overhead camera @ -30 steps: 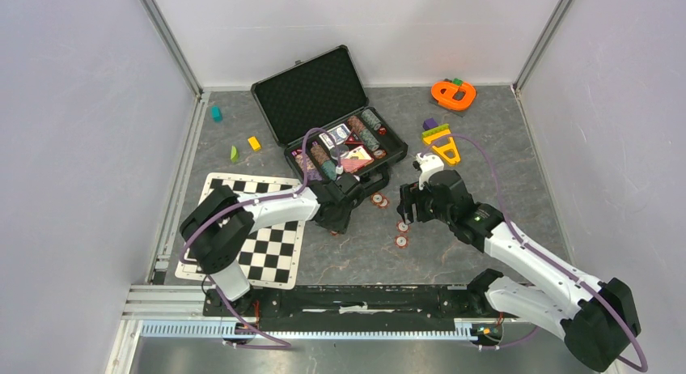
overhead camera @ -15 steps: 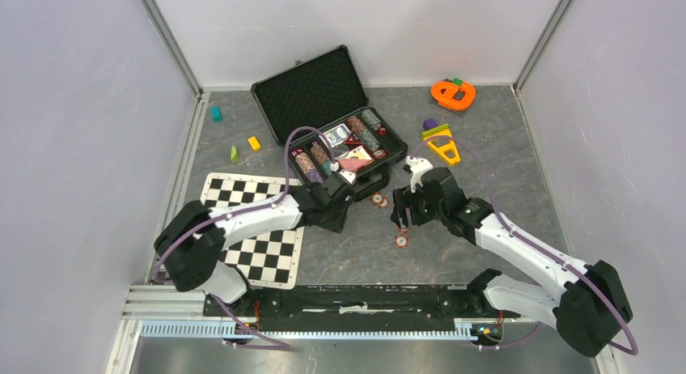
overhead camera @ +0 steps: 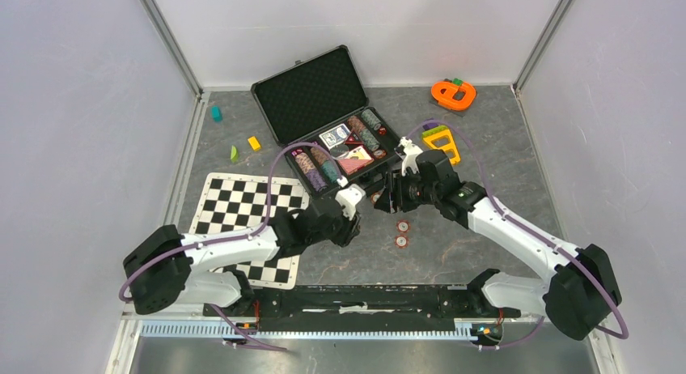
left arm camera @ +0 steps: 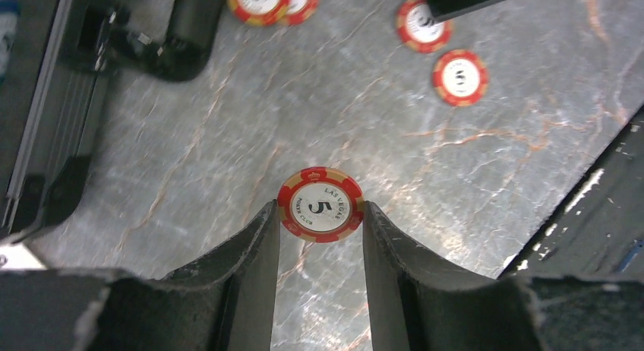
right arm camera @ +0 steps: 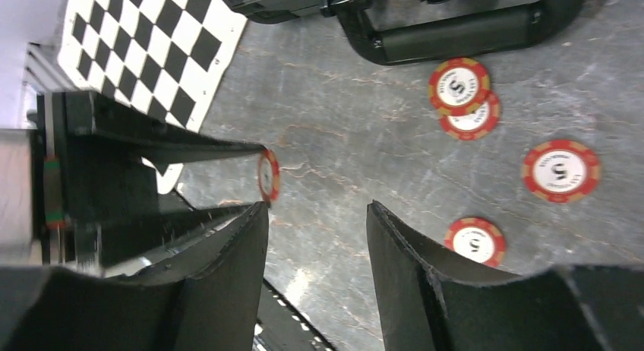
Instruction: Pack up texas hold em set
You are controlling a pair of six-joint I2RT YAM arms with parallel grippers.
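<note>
The black briefcase [overhead camera: 323, 107] lies open at the back, with chip stacks [overhead camera: 311, 165] and card decks [overhead camera: 336, 137] in its foam tray. My left gripper [left arm camera: 320, 207] is shut on a red-white poker chip [left arm camera: 320, 204] marked 5, held on edge above the table; the same chip [right arm camera: 268, 175] shows in the right wrist view. Loose chips [overhead camera: 402, 226] [overhead camera: 400, 241] lie on the grey table, and two overlapping chips [right arm camera: 459, 86] lie by the case handle [right arm camera: 456, 36]. My right gripper [right arm camera: 317, 208] stands open over the table near the case front, nothing between its fingers.
The checkered mat [overhead camera: 251, 220] lies at the left under my left arm. An orange toy [overhead camera: 453, 93] and a yellow toy [overhead camera: 443, 141] sit at the back right. Small coloured blocks [overhead camera: 254, 143] lie left of the case.
My right gripper moved up and left toward the case front and its jaws narrowed. My left arm rose a little, still carrying the chip.
</note>
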